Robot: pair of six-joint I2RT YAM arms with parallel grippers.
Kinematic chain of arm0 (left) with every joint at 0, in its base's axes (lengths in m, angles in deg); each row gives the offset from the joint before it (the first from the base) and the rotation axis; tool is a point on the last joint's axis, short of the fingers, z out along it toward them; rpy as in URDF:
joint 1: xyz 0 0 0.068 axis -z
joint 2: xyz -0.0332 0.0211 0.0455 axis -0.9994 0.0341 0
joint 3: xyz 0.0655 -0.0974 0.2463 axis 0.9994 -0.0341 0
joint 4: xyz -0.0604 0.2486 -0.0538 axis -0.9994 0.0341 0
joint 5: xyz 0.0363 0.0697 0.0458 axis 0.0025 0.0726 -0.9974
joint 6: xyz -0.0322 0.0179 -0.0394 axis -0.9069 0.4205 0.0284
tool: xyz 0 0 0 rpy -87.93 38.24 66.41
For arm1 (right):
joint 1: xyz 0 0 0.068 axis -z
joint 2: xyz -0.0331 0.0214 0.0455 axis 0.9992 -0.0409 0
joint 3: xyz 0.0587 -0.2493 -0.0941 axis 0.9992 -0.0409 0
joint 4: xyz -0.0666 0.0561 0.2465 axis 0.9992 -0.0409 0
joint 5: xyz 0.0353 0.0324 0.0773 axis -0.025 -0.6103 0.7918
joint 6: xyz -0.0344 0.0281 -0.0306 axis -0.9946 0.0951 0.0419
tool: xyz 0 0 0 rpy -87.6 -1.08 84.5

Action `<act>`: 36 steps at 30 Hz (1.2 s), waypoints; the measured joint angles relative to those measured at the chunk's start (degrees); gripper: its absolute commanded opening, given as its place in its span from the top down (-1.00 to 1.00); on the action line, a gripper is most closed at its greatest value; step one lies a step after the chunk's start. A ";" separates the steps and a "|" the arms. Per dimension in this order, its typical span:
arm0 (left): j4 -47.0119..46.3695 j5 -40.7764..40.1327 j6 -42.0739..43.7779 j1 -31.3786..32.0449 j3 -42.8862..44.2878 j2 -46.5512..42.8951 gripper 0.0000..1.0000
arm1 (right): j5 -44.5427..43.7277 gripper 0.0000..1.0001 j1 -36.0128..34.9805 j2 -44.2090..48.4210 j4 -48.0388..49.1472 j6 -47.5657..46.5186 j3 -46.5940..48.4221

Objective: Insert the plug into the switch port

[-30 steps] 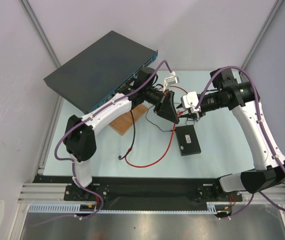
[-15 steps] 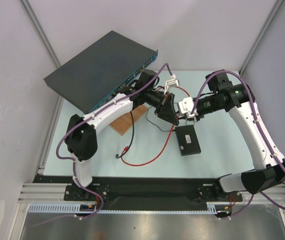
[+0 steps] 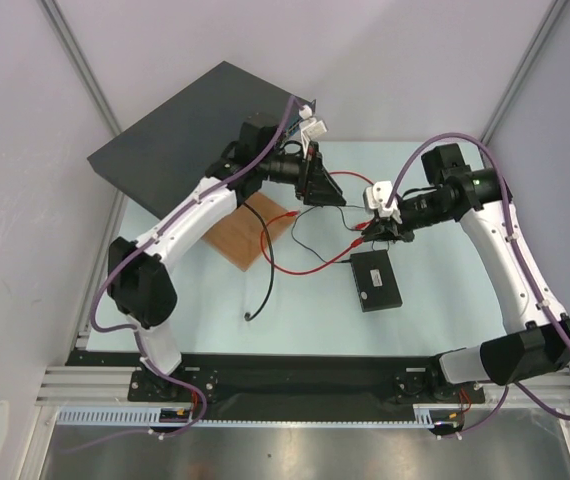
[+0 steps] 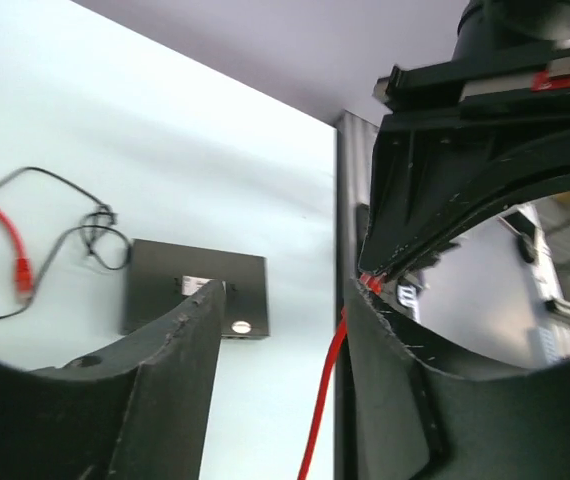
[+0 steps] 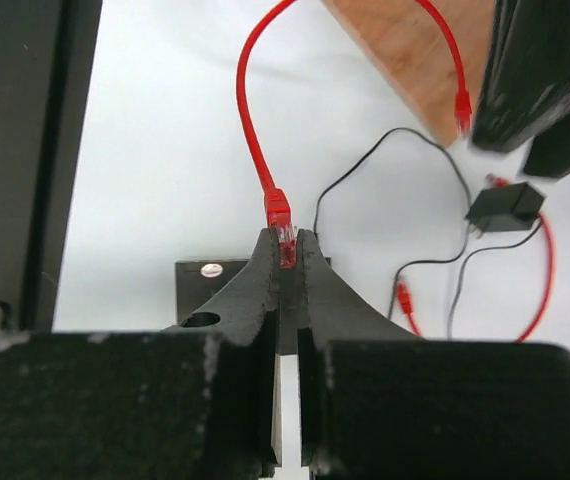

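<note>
Two arms work over the pale desk, whose far left corner carries the large grey rack unit, the switch the plug is to go into. The left arm reaches in beside that unit. The left jaws stand well apart with nothing gripped; the red line seen in their gap looks like cable hanging farther off. The right arm reaches toward the middle, the right jaws pressed shut on the plug, which is pinched at their very tips with the red cable looping away from it. The small black box lies flat on the desk, near the plug but apart from it. The switch port itself I cannot make out. I judge the step to be passing the plug between the grippers to regrip it. Next the left jaws should take the plug from the right ones, to bring it to the rack unit.
</note>
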 measured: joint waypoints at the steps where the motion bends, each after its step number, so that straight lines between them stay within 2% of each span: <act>1: -0.37 -0.96 0.20 -0.20 -0.02 -0.48 -0.17 | 0.70 1.00 0.79 -0.17 -0.04 0.74 -0.37; 2: -0.83 -2.21 0.33 -0.20 -0.35 -1.05 -0.26 | 1.29 1.00 1.53 -0.46 -0.15 1.53 -0.70; 7: -4.35 -9.86 3.34 0.17 -7.76 -6.97 -0.36 | 6.23 1.00 6.54 -5.81 -0.66 9.20 -0.72; 14: -5.49 -25.51 17.05 3.56 -17.88 -17.25 -0.50 | 17.35 1.00 12.50 -16.02 -0.46 25.38 0.15; 19: -6.97 -36.63 27.87 11.52 -22.05 -20.06 -0.34 | 24.15 1.00 13.29 -18.71 -0.48 34.32 0.13; 23: -7.96 -41.81 34.69 16.02 -24.35 -19.93 -0.29 | 26.53 1.00 13.55 -19.02 -0.50 38.47 0.13; 27: -8.63 -43.67 39.43 17.44 -24.76 -19.39 -0.13 | 27.50 1.00 13.75 -19.15 -0.52 41.13 0.13; 31: -9.35 -44.52 41.33 18.14 -25.11 -19.26 0.12 | 28.02 1.00 13.92 -19.28 -0.35 42.21 -0.28; 36: -9.25 -44.76 42.60 18.80 -25.16 -18.80 0.23 | 28.33 1.00 14.29 -19.41 -0.24 43.04 -1.40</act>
